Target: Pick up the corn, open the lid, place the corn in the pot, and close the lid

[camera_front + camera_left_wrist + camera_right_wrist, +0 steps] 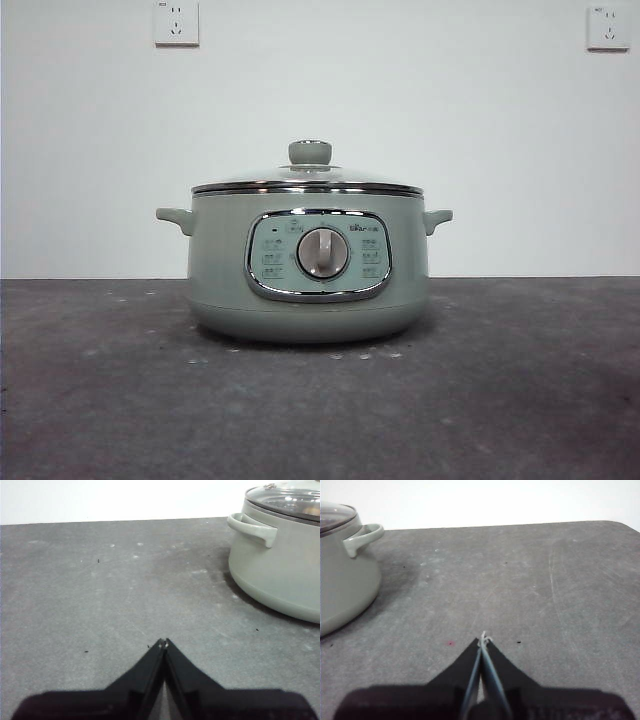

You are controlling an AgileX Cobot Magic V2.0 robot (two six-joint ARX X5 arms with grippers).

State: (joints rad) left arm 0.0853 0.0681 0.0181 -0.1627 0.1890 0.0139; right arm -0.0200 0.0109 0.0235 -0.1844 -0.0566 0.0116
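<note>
The sage-green pot (308, 265) stands in the middle of the dark table with its dial panel facing the front view. The glass lid (308, 180) with its green knob sits closed on the pot. The corn is not in view in any frame. My left gripper (163, 642) is shut and empty over bare table, with the pot (280, 565) and its lid (290, 497) off to one side. My right gripper (483, 640) is shut and empty over bare table, with the pot (345, 580) off to its other side. Neither arm shows in the front view.
The grey table top (520, 400) runs to a white wall with two sockets (176, 22). The table's far edge and rounded corner (620, 525) show in the right wrist view.
</note>
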